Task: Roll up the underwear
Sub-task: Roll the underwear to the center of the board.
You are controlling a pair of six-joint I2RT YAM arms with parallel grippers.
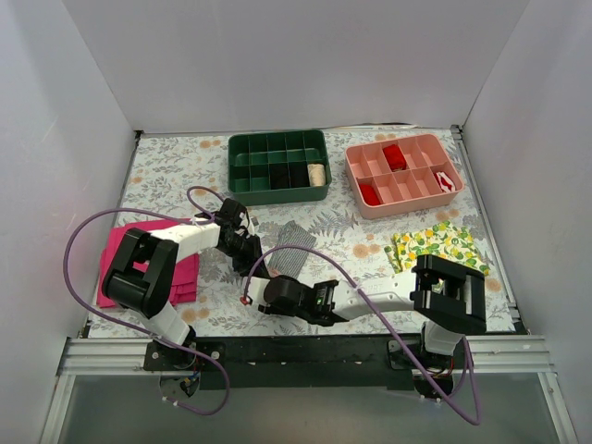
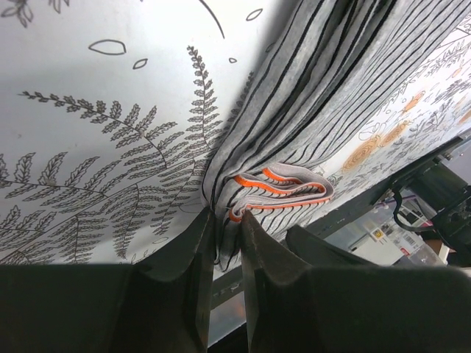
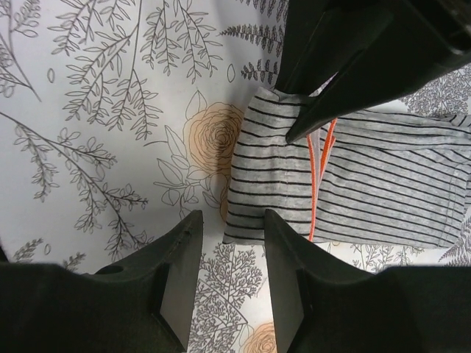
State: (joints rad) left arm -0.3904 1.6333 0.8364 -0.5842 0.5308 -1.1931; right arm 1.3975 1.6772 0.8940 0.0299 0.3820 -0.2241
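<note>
Nearest the arm bases, well on the near side of the green tray (image 1: 277,137): right tool (image 1: 266,298) hangs low over the counter (image 1: 361,242), jaws apart, nothing held. In the right wrist view the right tool (image 3: 232,220) frames the near corner of the underwear (image 3: 368,176). Cannot tell whether its fingers touch the cloth.

A little closer to the green tray, below its left half: left tool (image 1: 244,244), jaws nearly together, pinching a bunched fold of the underwear (image 2: 309,110). Folded layers with orange trim (image 2: 283,193) sit just beside the left tool (image 2: 227,220), loose, not clamped.

The underwear (image 1: 291,248) lies flat on the counter just in front of the green tray's right half. No roll formed yet.

Risks, as judged:
- Grip takes only a thin fold, and soft fabric may slip out or drag whole instead of turning over.
- Loose trim layers may spring open.
- Tools crowd one edge; fingers may collide.

Farther off: magenta cloth (image 1: 116,252) left of the green tray, lemon-print cloth (image 1: 435,245) to its right, pink tray (image 1: 412,205) just beside it.
</note>
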